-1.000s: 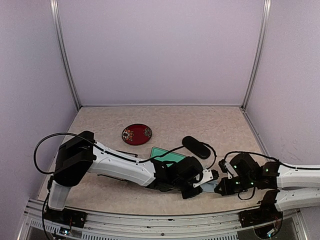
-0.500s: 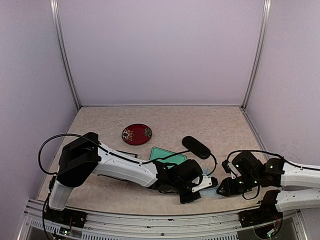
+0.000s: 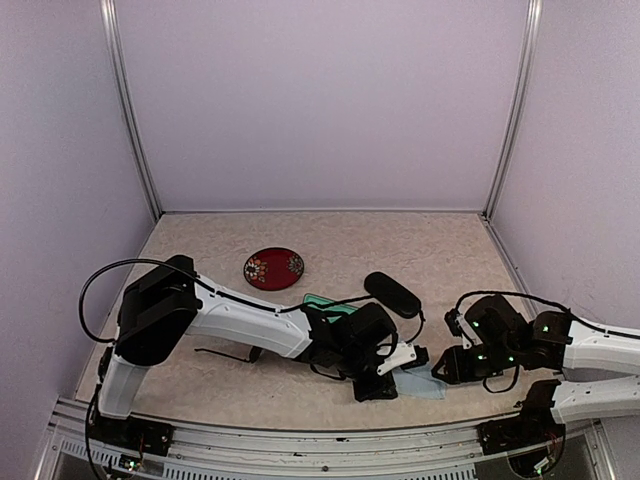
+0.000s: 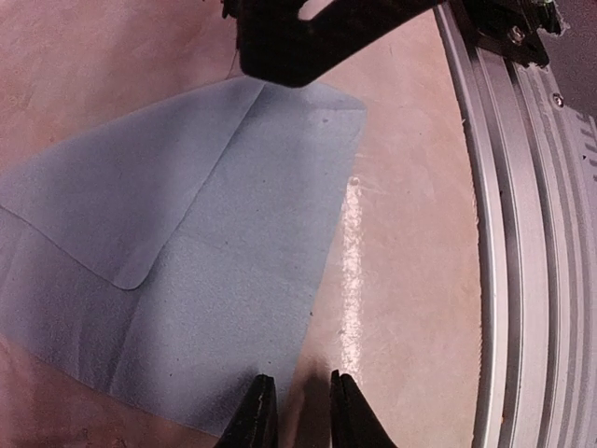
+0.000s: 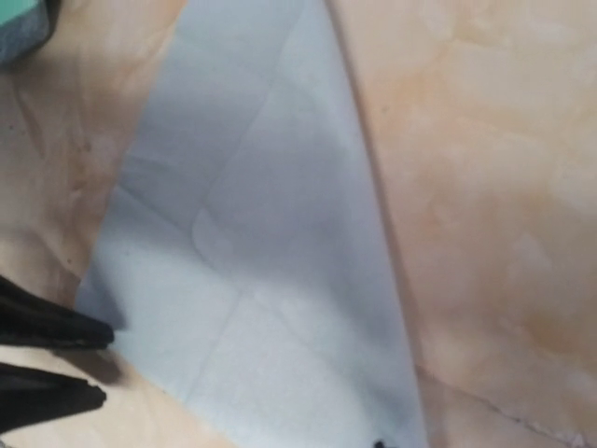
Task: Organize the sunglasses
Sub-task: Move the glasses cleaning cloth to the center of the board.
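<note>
Cloth step, I judge: the blue-grey cloth (image 4: 187,261) lies flat at five o'clock on the tabletop (image 3: 420,250). The left fingers (image 4: 256,415) are narrow and straddle its edge, while the right fingers (image 5: 37,397) are slightly parted and empty beside its corner. What looks like the thin black sunglasses (image 3: 225,352) lies at eight o'clock. Next, the cloth's edge needs pinching.

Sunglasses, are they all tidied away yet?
Not yet. Done: nothing visible. What looks like thin black-framed sunglasses lies loose on the table, away from the black oval case. In hand: left and right jaws, slightly apart, at the edge of the flat blue-grey folded cloth. Left: putting glasses away.
</note>
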